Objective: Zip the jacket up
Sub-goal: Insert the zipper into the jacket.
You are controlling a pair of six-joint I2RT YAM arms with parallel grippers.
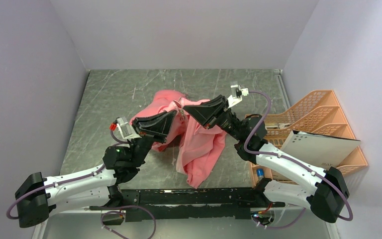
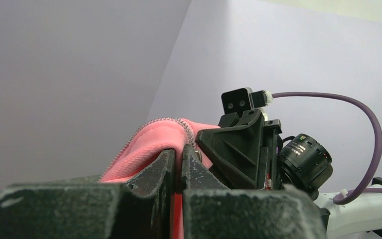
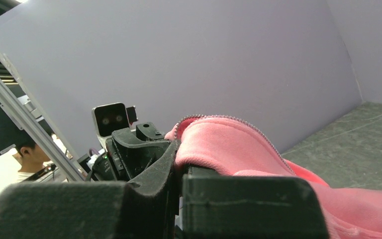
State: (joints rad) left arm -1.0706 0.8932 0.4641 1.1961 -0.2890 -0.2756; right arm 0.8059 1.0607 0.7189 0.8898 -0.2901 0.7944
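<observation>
The salmon-pink jacket (image 1: 199, 144) hangs bunched above the middle of the table, its lower folds resting on the surface. My left gripper (image 1: 175, 117) is shut on a fold of the jacket (image 2: 151, 147) beside a line of zipper teeth (image 2: 129, 144). Facing it, almost tip to tip, my right gripper (image 1: 186, 108) is shut on another fold of the jacket (image 3: 229, 144) edged with zipper teeth (image 3: 268, 142). Each wrist view shows the other gripper close behind the fabric. The zipper pull hangs between the two grippers' tips.
An orange plastic rack (image 1: 318, 119) stands at the right edge of the table with a white booklet (image 1: 323, 148) leaning in it. The grey marbled table top (image 1: 114, 99) is walled by pale panels at the back and both sides.
</observation>
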